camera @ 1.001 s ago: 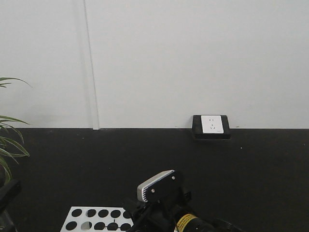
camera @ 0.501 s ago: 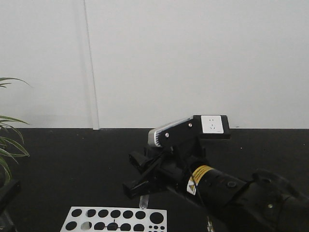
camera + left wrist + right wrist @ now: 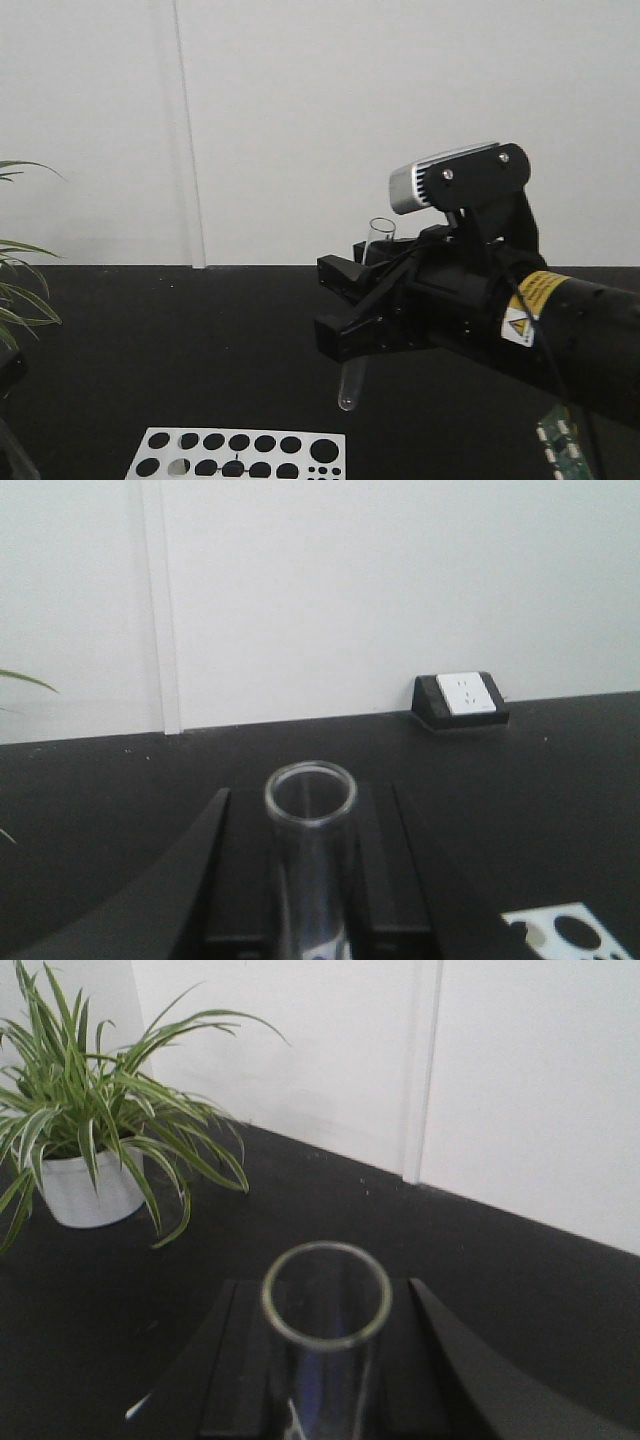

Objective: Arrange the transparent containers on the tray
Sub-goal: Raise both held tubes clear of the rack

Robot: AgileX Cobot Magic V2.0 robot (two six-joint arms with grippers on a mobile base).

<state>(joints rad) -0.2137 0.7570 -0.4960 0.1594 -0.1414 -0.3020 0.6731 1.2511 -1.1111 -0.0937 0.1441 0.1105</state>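
Observation:
My right gripper (image 3: 350,305) hangs above the table, shut on a clear glass test tube (image 3: 349,385) that stands almost upright, with its round bottom well above the white perforated rack (image 3: 240,452). In the right wrist view that test tube (image 3: 325,1380) sits between the black fingers (image 3: 240,1360) with its open rim up. In the left wrist view my left gripper (image 3: 312,805) holds a second test tube (image 3: 312,900), also rim up. The yellow tray is out of view.
A corner of the rack (image 3: 570,930) shows at the lower right of the left wrist view. A potted spider plant (image 3: 90,1110) stands on the black table at the left. A wall socket block (image 3: 465,695) sits at the back edge.
My right arm has risen from the bottom of the front view and moved to the right, lifting the test tube up out of the rack.

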